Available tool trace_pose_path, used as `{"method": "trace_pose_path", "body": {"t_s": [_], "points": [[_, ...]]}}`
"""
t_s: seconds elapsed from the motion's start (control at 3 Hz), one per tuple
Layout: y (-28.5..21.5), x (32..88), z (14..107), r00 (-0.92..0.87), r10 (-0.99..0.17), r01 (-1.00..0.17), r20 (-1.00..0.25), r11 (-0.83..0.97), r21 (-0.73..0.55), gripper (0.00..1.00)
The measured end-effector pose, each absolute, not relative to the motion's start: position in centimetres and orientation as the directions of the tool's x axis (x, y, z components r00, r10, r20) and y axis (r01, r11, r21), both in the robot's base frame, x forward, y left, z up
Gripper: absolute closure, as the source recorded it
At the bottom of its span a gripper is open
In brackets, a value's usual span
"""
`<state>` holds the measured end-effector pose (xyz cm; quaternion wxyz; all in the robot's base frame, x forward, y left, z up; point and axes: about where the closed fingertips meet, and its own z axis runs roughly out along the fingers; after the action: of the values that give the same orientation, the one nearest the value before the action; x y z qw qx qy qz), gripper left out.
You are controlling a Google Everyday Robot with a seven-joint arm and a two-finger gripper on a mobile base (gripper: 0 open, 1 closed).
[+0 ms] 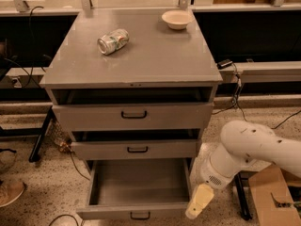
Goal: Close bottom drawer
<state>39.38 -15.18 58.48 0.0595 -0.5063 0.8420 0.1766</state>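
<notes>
Claw [200, 202], cream-coloured and blunt, hangs at the lower right of the frame on a smooth, rounded white arm [244, 147]; whether it is wide or narrow cannot be told. It sits just beside the right front corner of the bottom drawer [141, 185], which stands pulled far out at lower centre, a deep grey metal box with one small black loop handle. Above it are two more grey drawers, making three in all. On the flat grey table [155, 62] lie one dented silver can [113, 40] and one shallow pale bowl [177, 19].
</notes>
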Motion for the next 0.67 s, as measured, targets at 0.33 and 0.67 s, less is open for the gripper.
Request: {"method": "trace_pose_path", "body": {"t_s": [0.33,0.67], "points": [[-13.3,39.1,51.29,-0.514,-0.809,-0.846,-0.286,0.422,0.327,0.0],[-13.3,39.1,51.28,-0.514,-0.809,-0.845,-0.285,0.423,0.327,0.0]]}}
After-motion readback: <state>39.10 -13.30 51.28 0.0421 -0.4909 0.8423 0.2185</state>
